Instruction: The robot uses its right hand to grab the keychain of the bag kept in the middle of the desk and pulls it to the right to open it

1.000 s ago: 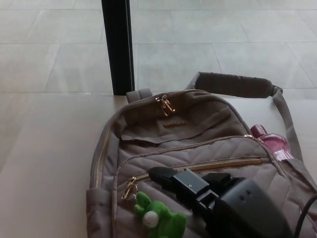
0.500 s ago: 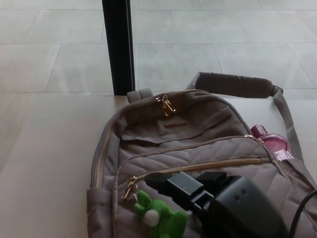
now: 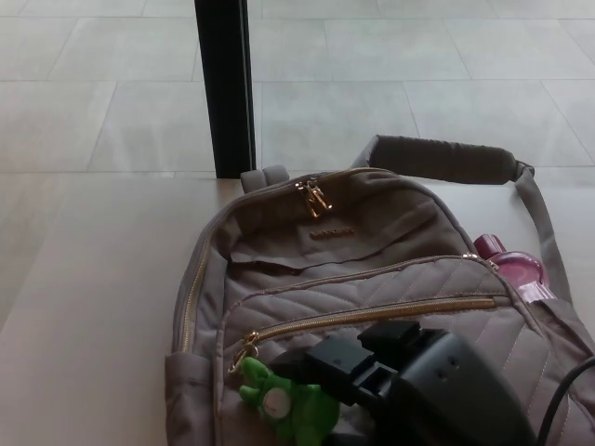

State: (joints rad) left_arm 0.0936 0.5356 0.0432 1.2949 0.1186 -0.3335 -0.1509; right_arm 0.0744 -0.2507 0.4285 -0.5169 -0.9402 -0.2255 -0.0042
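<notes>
Right robot hand (image 3: 372,381): comes in from the lower right and lies low over the front pocket of the bag, its black fingers (image 3: 311,364) reaching left and touching or overlapping the green keychain; whether they are clamped on it or only laid against it cannot be told from this angle.
Left robot hand: not in view.
Keychain (image 3: 286,403): small green plush frog with a white eye patch, hanging from the gold zip pull (image 3: 244,351) at the left end of the front pocket zip (image 3: 372,316), near the lower edge of the picture.
Handling, as a judgement: light, soft and squashy; it will give under the fingers and may swing or slip, so the firmer hold is likely up by its link to the pull, where a tug goes straight into the slider.
Bag (image 3: 372,242): taupe quilted backpack lying on its back on the pale bench (image 3: 93,307); limp fabric that could bunch or drag rightward with the pull, since nothing holds it down.
Zip path: closed, running right in a slight upward curve.
Around: pink bottle (image 3: 516,269) in the side pocket at the right; padded strap (image 3: 446,158) across the top right; top zip pulls (image 3: 314,197); dark post (image 3: 225,84) behind.
In the way: nothing lies on the zip line; the robot hand's own bulk hides part of the pocket.
</notes>
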